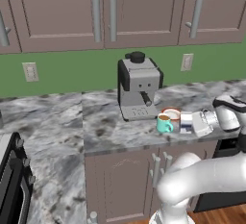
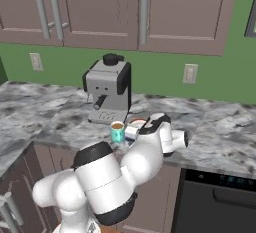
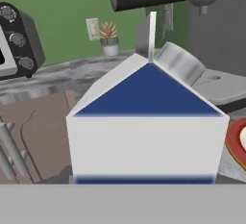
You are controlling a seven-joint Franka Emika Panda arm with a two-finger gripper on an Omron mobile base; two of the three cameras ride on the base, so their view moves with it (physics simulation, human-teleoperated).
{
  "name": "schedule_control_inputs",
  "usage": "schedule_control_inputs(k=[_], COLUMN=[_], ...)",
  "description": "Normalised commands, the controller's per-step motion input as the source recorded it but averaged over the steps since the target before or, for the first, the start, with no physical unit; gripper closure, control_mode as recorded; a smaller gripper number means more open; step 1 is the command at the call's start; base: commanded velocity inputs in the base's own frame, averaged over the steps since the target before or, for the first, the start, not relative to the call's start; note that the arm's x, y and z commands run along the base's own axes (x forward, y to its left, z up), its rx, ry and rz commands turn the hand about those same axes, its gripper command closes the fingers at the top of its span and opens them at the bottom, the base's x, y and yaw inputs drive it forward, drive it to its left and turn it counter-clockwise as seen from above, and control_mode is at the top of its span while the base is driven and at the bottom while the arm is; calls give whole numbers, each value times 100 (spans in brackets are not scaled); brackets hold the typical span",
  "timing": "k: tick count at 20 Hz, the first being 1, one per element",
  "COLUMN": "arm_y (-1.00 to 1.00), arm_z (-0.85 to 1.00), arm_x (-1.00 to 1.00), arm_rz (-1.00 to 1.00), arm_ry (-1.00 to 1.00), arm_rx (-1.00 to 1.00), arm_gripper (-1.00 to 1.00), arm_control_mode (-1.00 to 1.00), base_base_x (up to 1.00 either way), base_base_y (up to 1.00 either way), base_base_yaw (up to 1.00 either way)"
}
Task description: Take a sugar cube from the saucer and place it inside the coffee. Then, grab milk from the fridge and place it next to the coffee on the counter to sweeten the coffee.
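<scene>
- The gripper (image 1: 191,123) is holding the milk carton (image 1: 186,122), its jaws standing wide around the carton's sides, low over the worktop (image 1: 110,124) near its front edge.
- The carton is sitting just beside the teal mug (image 1: 164,123), on the side away from the coffee machine (image 1: 138,89), with the saucer (image 1: 171,113) just behind them.
- To finish well, I judge the hand should be lowering the carton until its base is resting flat, then opening and backing straight off, so nothing is nudging the mug.
- The carton is looking white with a blue gable and a blue band near its base (image 3: 146,141), standing upright in the hand view.
</scene>
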Motion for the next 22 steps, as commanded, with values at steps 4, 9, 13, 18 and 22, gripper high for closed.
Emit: schedule_control_inputs(k=[4, 9, 13, 18, 22], arm_y=[-10, 0, 0, -1, 0], arm_z=[-18, -20, -18, -23, -15], arm_x=[42, 42, 33, 33, 30], arm_rz=[0, 0, 0, 0, 0], arm_ry=[-1, 0, 0, 0, 0], arm_rx=[0, 0, 0, 0, 0], arm_gripper=[100, 100, 100, 100, 100], arm_control_mode=[-100, -100, -100, -100, -100], base_base_x=[0, 0, 0, 0, 0], base_base_y=[0, 0, 0, 0, 0], base_base_yaw=[0, 0, 0, 0, 0])
